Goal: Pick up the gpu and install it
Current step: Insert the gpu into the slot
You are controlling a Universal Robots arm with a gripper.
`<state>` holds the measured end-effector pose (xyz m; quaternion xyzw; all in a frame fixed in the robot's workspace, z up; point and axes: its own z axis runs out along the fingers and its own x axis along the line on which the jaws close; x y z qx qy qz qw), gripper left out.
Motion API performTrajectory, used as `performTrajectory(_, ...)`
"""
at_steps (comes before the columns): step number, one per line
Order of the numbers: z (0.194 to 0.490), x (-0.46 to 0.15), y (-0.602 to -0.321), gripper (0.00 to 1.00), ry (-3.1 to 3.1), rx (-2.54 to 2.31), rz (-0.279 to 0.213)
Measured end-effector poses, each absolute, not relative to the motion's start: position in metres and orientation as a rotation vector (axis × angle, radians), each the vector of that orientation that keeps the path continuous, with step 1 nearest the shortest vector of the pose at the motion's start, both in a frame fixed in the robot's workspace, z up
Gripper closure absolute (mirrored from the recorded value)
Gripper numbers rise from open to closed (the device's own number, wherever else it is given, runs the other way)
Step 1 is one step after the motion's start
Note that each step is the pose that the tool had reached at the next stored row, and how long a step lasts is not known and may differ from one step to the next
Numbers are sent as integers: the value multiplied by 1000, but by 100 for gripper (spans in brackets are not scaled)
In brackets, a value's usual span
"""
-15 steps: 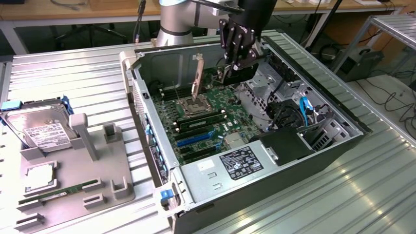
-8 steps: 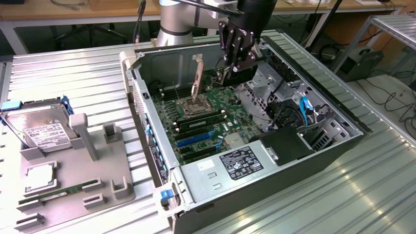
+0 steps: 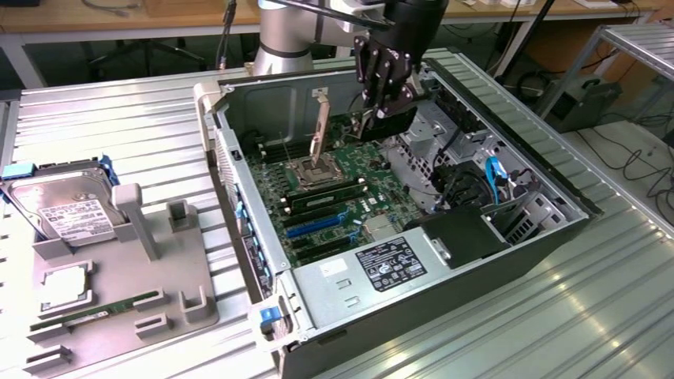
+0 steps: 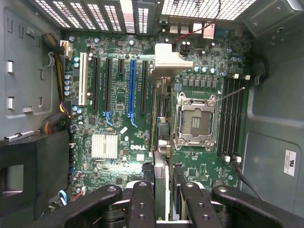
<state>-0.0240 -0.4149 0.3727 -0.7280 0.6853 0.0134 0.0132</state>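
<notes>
The gpu (image 3: 387, 122) hangs over the open computer case (image 3: 245, 197), black body upright and its silver bracket pointing toward the case's back wall. My gripper (image 3: 384, 104) is shut on the card's upper edge. In the wrist view the gpu (image 4: 161, 128) shows edge-on between the two black fingers (image 4: 142, 204), above the motherboard (image 4: 114, 166). It hovers between the CPU socket (image 4: 194, 118) and the row of expansion slots, whose blue slot (image 4: 133, 88) lies beside it. The card stands clear of the board.
A power supply (image 3: 390, 264) fills the case's near corner, and drive cages with blue cables (image 3: 490, 178) line the exterior view's right. Outside the case, a grey fixture (image 3: 116, 316) carries a hard drive (image 3: 63, 207), a processor (image 3: 63, 284) and a green RAM stick (image 3: 97, 311).
</notes>
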Motion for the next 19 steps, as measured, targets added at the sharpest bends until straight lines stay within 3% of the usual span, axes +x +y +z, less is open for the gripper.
performTrajectory(19, 369, -24, -416, 74, 2135, -2268, 42)
